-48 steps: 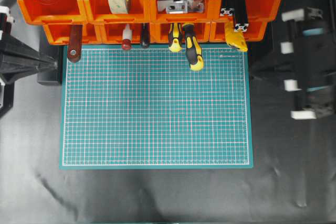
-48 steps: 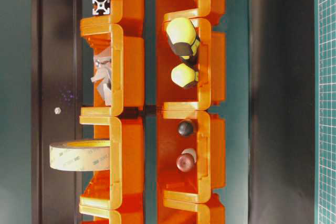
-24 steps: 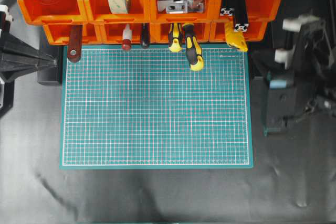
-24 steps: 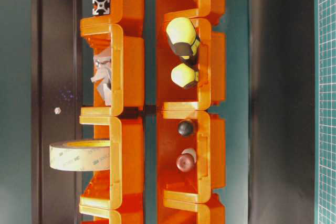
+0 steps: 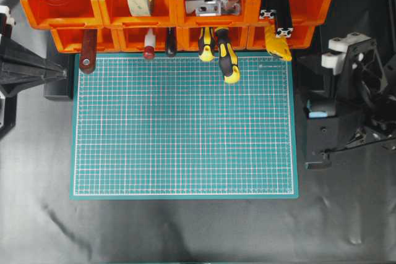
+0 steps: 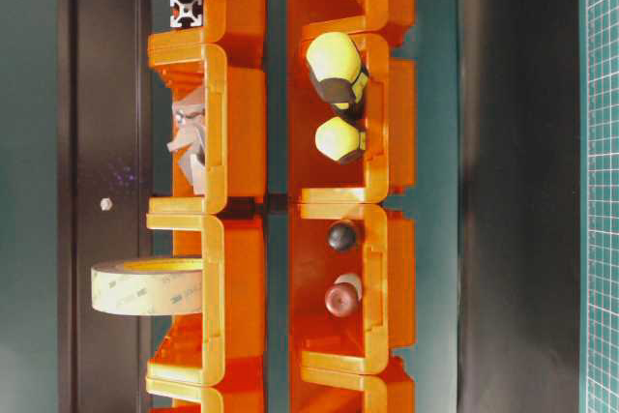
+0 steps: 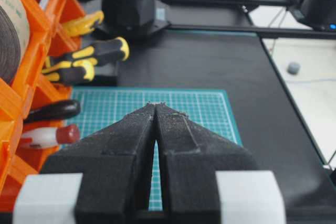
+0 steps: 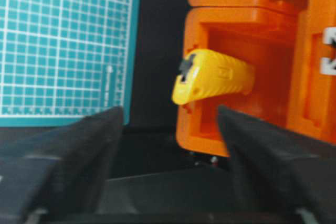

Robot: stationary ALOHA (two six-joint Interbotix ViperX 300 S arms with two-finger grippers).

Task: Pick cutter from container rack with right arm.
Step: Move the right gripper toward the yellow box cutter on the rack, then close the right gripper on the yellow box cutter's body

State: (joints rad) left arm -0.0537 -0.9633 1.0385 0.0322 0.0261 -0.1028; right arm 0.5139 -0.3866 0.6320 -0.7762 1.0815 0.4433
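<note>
The approach is under way: the black right gripper (image 8: 170,129), jaws wide, must be advanced around the slim yellow cutter (image 8: 212,80), centre frame.

Both arms are matte black with white plastic pieces. The right arm (image 5: 346,100) carries two white blocks at its far end, a pale blue tab on its left side and thin cables along its right. The left gripper (image 7: 156,109) has rough, grainy black wedge fingers (image 7: 191,135) on white blocks
</note>
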